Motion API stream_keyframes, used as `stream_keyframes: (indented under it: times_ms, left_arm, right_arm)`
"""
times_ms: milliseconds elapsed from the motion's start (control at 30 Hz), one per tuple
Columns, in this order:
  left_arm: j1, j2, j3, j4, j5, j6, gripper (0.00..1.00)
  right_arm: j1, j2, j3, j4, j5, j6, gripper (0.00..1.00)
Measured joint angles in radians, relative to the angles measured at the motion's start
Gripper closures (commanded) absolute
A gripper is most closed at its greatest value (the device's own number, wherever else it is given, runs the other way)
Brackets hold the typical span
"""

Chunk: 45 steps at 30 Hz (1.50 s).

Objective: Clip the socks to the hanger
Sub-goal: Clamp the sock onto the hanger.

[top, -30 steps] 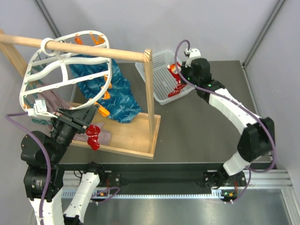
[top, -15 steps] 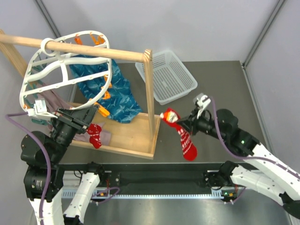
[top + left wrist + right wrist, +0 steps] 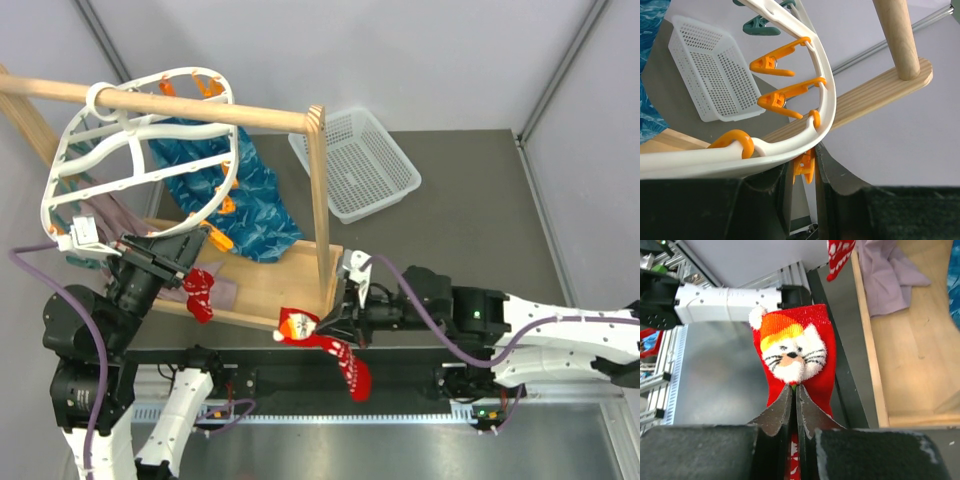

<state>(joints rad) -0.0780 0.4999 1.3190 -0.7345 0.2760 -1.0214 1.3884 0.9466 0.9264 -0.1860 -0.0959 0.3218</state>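
The white oval hanger (image 3: pixel 130 125) hangs by its hook on the wooden rail, with orange clips round its rim. My left gripper (image 3: pixel 200 243) is at its lower rim. In the left wrist view the rim (image 3: pixel 825 100) crosses above my jaws, which are pinched on an orange clip (image 3: pixel 805 167). A red sock (image 3: pixel 200 290) hangs just below that gripper. My right gripper (image 3: pixel 335 322) is shut on a second red sock (image 3: pixel 345 365) with a white cat face (image 3: pixel 792 357). It holds this sock in the air over the table's near edge, right of the first sock.
The wooden rail stand's post (image 3: pixel 320 190) and base board (image 3: pixel 290 290) lie between the arms. Teal-blue cloths (image 3: pixel 235 195) and a mauve cloth (image 3: pixel 100 215) hang from the hanger. More mauve cloth (image 3: pixel 885 275) lies on the base. A white mesh basket (image 3: pixel 365 165) stands at the back.
My right arm has carried the cat-face sock from the basket down and left to the near edge beside the stand. The left gripper and hanger have stayed put.
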Motion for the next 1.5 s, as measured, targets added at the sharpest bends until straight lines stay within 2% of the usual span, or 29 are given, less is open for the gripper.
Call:
stream_keyframes:
  times_ms: [233, 567, 1500]
  left_arm:
    - [0.000, 0.000, -0.006, 0.001, 0.000, -0.002, 1.00]
    - [0.000, 0.000, -0.006, 0.001, 0.000, -0.002, 1.00]
    - [0.000, -0.001, -0.010, 0.002, 0.000, -0.005, 1.00]
  right_arm:
    - [0.008, 0.129, 0.148, 0.074, 0.084, -0.033, 1.00]
    - [0.010, 0.281, 0.344, 0.114, 0.114, -0.091, 1.00]
    - [-0.028, 0.341, 0.428, 0.089, 0.128, -0.137, 1.00]
